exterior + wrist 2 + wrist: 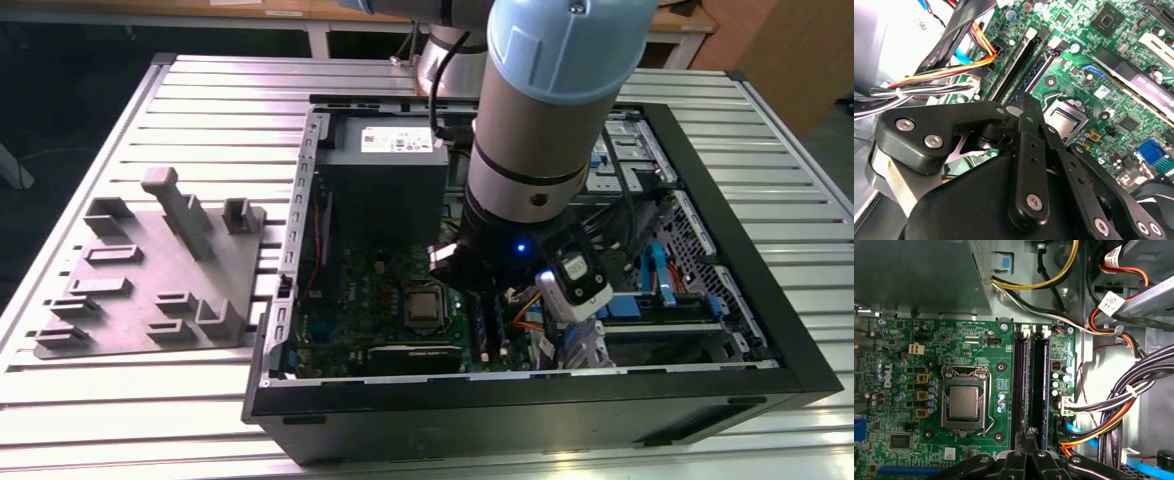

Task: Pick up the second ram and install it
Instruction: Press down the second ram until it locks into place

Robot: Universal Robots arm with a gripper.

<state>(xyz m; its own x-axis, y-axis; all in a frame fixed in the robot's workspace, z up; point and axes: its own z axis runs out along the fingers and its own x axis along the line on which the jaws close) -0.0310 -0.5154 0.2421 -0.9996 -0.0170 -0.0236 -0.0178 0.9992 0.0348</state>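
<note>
Second ram (1039, 385): seated in mobo slot; thin, stiff, light, fragile; grip long edges; hand (1026, 440) closed, whether it holds a board cannot be told

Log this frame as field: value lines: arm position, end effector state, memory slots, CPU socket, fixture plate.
arm position: reaching down into the open PC case, over the motherboard
end effector: fingertips together at the near end of the memory slots; whether it holds a board cannot be told
memory slots: two long dark parallel slots beside the CPU socket; both slots are filled
CPU socket: bare metal lid, no cooler
fixture plate: grey, on the table outside the case, at the exterior view's left
</note>
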